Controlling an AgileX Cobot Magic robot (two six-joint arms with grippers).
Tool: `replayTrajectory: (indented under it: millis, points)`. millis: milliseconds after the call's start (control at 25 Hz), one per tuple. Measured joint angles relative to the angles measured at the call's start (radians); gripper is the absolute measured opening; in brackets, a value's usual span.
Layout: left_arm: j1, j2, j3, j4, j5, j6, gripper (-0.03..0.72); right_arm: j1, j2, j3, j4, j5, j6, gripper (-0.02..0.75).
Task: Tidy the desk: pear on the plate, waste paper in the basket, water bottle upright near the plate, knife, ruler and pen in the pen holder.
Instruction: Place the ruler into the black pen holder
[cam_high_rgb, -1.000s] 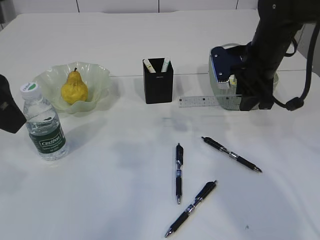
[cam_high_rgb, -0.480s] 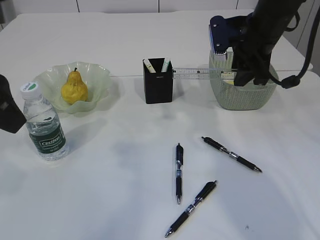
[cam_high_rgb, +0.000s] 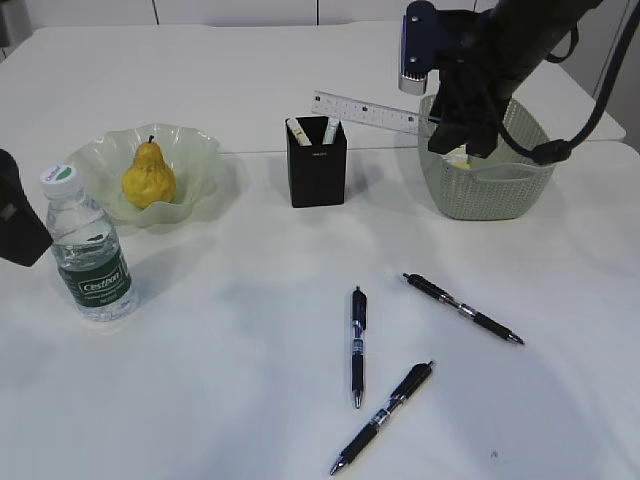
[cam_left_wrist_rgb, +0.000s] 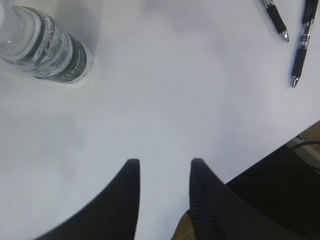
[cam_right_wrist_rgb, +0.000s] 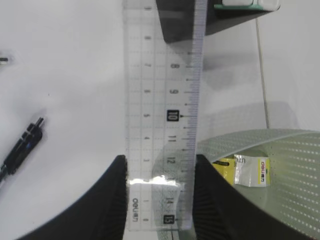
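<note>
My right gripper (cam_high_rgb: 436, 122) (cam_right_wrist_rgb: 160, 159) is shut on one end of the clear ruler (cam_high_rgb: 365, 110) (cam_right_wrist_rgb: 162, 115), holding it in the air above the basket's (cam_high_rgb: 485, 190) left rim, its free end over the black pen holder (cam_high_rgb: 317, 165) (cam_right_wrist_rgb: 200, 20). Waste paper (cam_right_wrist_rgb: 247, 169) lies in the basket. Two pale handles stand in the holder; I cannot tell if one is the knife. The pear (cam_high_rgb: 148, 178) sits on the plate (cam_high_rgb: 205, 150), the water bottle (cam_high_rgb: 88, 250) (cam_left_wrist_rgb: 45, 47) upright beside it. Three pens (cam_high_rgb: 358, 345) lie on the desk. My left gripper (cam_left_wrist_rgb: 163, 162) is open and empty.
The left arm (cam_high_rgb: 15, 210) hovers at the desk's left edge, close to the bottle. The pens (cam_high_rgb: 463, 309) (cam_high_rgb: 383, 417) lie scattered in the front middle. The desk's front edge shows in the left wrist view, beside the gripper.
My right gripper has lifted the ruler off the desk beside the basket and carried it up and to the left. The left arm has not moved.
</note>
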Motion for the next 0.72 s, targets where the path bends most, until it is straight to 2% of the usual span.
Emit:
replayTrajectory:
  millis: [200, 320, 600, 640, 720]
  points:
    - [0.000, 0.000, 0.000, 0.000, 0.006, 0.000, 0.230, 0.000, 0.000, 0.000, 0.113, -0.019, 0.000, 0.301]
    - [0.000, 0.000, 0.000, 0.000, 0.006, 0.000, 0.230, 0.000, 0.015, 0.000, 0.218, -0.023, 0.000, 0.301]
    - [0.000, 0.000, 0.000, 0.000, 0.007, 0.000, 0.230, 0.000, 0.051, 0.000, 0.346, -0.027, 0.002, 0.301]
    - [0.000, 0.000, 0.000, 0.000, 0.007, 0.000, 0.230, 0.000, 0.075, 0.000, 0.420, -0.060, 0.007, 0.301]
    - [0.000, 0.000, 0.000, 0.000, 0.007, 0.000, 0.230, 0.000, 0.095, 0.000, 0.490, -0.105, 0.017, 0.301]
